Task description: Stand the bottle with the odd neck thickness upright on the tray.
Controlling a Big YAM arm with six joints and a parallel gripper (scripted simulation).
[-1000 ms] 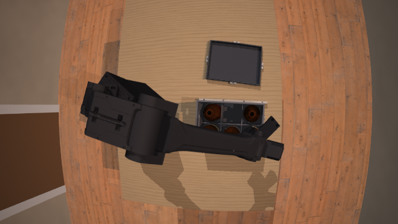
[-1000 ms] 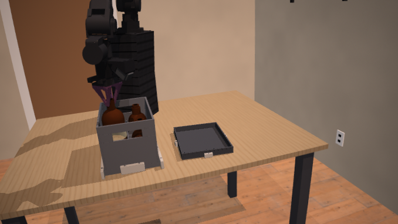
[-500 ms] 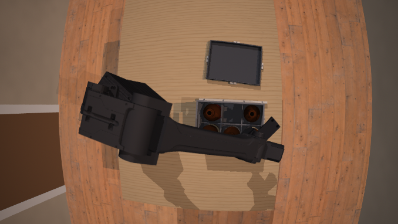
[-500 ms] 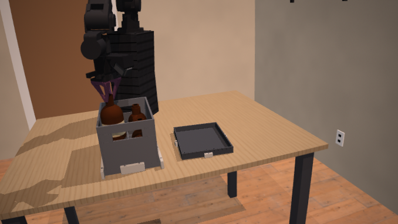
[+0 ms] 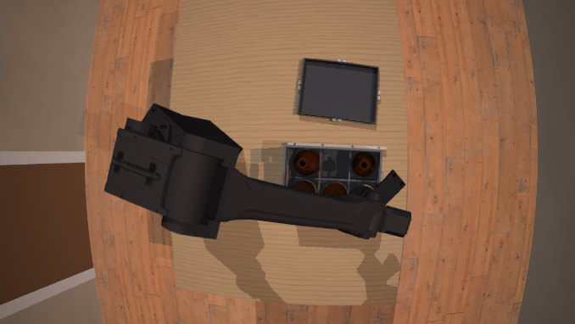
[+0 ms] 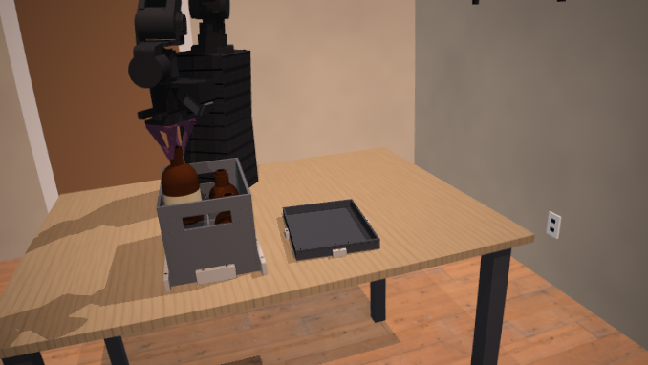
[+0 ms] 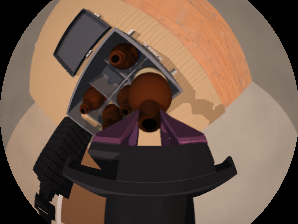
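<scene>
1. Grey crate [image 5: 285, 165] [image 6: 210, 248] [image 7: 93, 64] stands at left on the counter [image 5: 233, 64] [image 6: 406, 205] [image 7: 45, 75], four brown bottles [image 5: 306, 162] [image 6: 222, 188] [image 7: 123, 55] inside.
2. Closed fingers [image 6: 177, 152] grip a fifth bottle [image 6: 181, 179] [image 7: 150, 92] by its neck (shoulder above the rim).
3. Right of it, the tray [image 5: 339, 91] [image 6: 330, 229] [image 7: 80, 42] lies flat.

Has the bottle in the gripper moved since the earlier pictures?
Yes, upward: the bottle in the gripper now stands higher against the crate's rim.
</scene>
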